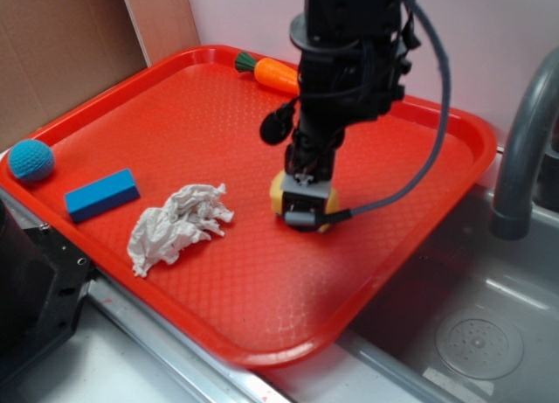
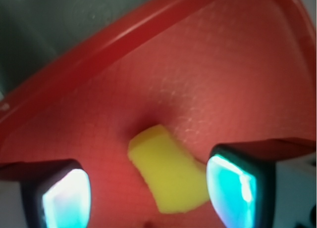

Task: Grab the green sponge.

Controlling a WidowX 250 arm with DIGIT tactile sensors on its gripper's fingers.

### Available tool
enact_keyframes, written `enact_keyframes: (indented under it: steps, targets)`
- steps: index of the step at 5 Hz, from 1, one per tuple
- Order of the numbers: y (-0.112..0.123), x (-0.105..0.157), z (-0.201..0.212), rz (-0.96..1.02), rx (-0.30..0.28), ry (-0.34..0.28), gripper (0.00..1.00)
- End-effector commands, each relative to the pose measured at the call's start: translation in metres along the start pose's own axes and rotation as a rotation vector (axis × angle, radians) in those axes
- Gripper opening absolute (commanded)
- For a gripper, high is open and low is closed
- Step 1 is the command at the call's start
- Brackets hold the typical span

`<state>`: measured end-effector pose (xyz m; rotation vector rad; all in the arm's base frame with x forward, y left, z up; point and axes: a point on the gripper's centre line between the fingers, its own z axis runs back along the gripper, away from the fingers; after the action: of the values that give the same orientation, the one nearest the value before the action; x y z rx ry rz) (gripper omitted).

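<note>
While the exterior view looked down on the red tray (image 1: pixel 384 272), the gripper (image 1: pixel 306 204) stood low over the green sponge (image 1: pixel 278 193), which lay on the tray's floor a little toward the sink (image 1: pixel 489 333) from the tray's middle. Only yellow foam showed at either side of the black arm — the gripper itself hid most of the block. Away from the sponge, toward the tray's near-left rim, lay the crumpled white paper (image 1: pixel 179 225), then the blue block (image 1: pixel 101 195), then a blue knitted ball (image 1: pixel 31 161) at the rim. A toy carrot (image 1: pixel 272 71) lay by the far rim, behind the arm. A grey faucet (image 1: pixel 524 149) rose beside the tray. No writing or label could be read.

From the wrist view, the fingers (image 2: pixel 233 188) stood spread apart, with the sponge (image 2: pixel 168 176) lying slantwise between them — its one end touching or nearly touching the right-hand pad, the other pad (image 2: pixel 64 201) well clear of it. The foam showed plain yellow here.
</note>
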<state>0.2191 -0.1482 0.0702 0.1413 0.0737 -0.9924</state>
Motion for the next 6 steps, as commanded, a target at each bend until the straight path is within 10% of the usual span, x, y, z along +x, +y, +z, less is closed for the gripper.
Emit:
enact_keyframes:
  steps: [1, 2, 3, 6]
  targets:
    - [-0.035, -0.033, -0.027, 0.019, -0.091, 0.036, 1.0]
    - [-0.041, -0.038, -0.043, -0.002, -0.139, 0.149, 1.0]
    - [-0.02, -0.03, -0.048, 0.011, -0.152, 0.162, 0.0]
    - [0.001, -0.032, -0.036, 0.135, -0.161, 0.196, 0.0]
